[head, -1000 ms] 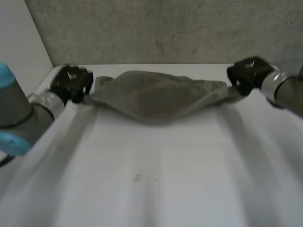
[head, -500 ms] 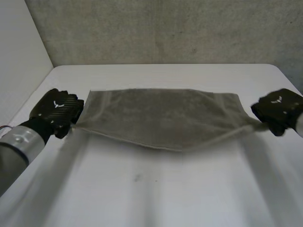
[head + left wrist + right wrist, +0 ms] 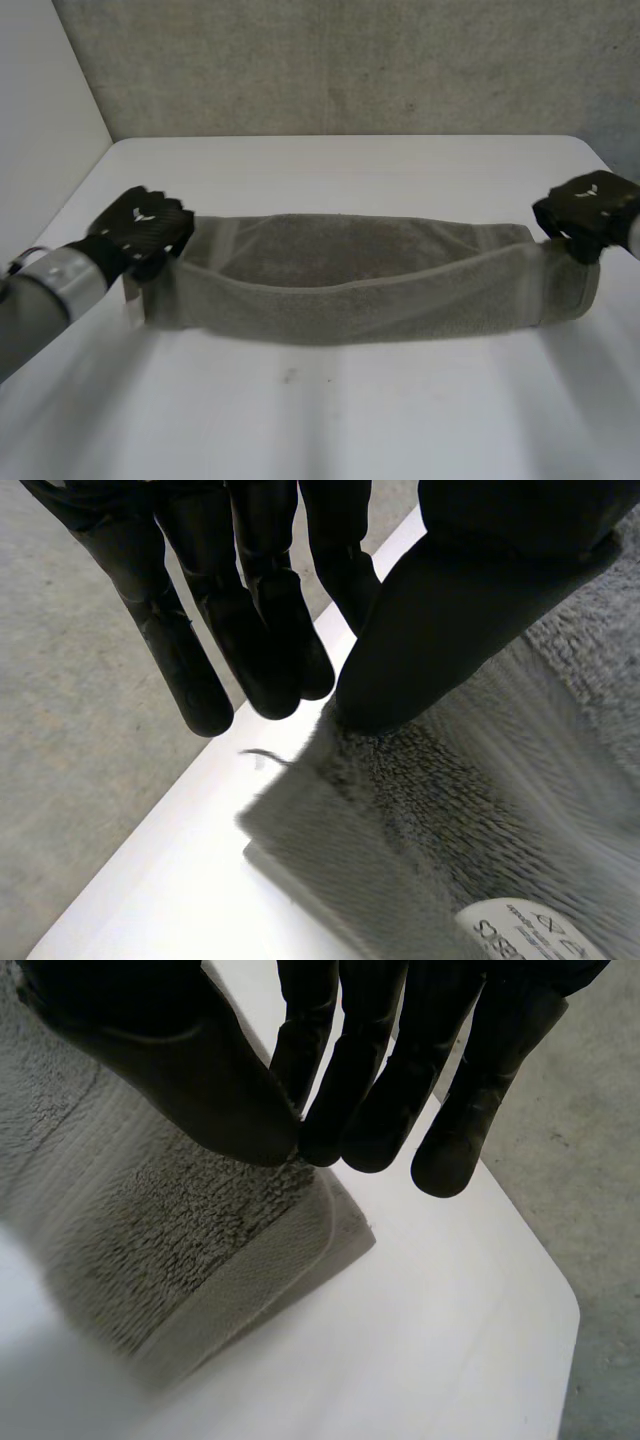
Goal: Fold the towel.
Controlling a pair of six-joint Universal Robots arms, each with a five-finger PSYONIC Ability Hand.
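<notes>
1. I am pinching one end of the towel (image 3: 370, 285) with my left hand (image 3: 145, 225). My thumb (image 3: 470, 620) is pressing down on the top corner of the cloth. My fingers (image 3: 250, 630) are reaching out straight, close together, just behind that corner.
2. A white label (image 3: 525, 935) with small writing is lying on the towel under my left palm.
3. I am pinching the other end with my right hand (image 3: 590, 210). My right thumb (image 3: 180, 1070) and my right fingers (image 3: 370, 1080) are meeting at their tips, and the towel's corner is caught right there. The rest of that end is hanging down under the tips.
4. In the head view my left hand is sitting at 9 o'clock of the towel and my right hand at 3 o'clock. The two hands are well apart.
5. The towel is stretching between them as one long grey strip. It is doubled over along its length, with the back layer showing at 12 o'clock and the front layer hanging at 6 o'clock. The strip is dipping a little in the middle.
6. The towel is hanging low over the white table (image 3: 350, 420). I cannot tell if its middle is touching the top.
7. My left arm (image 3: 50, 290) is coming in from about 8 o'clock.
8. A rough grey wall (image 3: 350, 60) is standing behind the table at 12 o'clock.
</notes>
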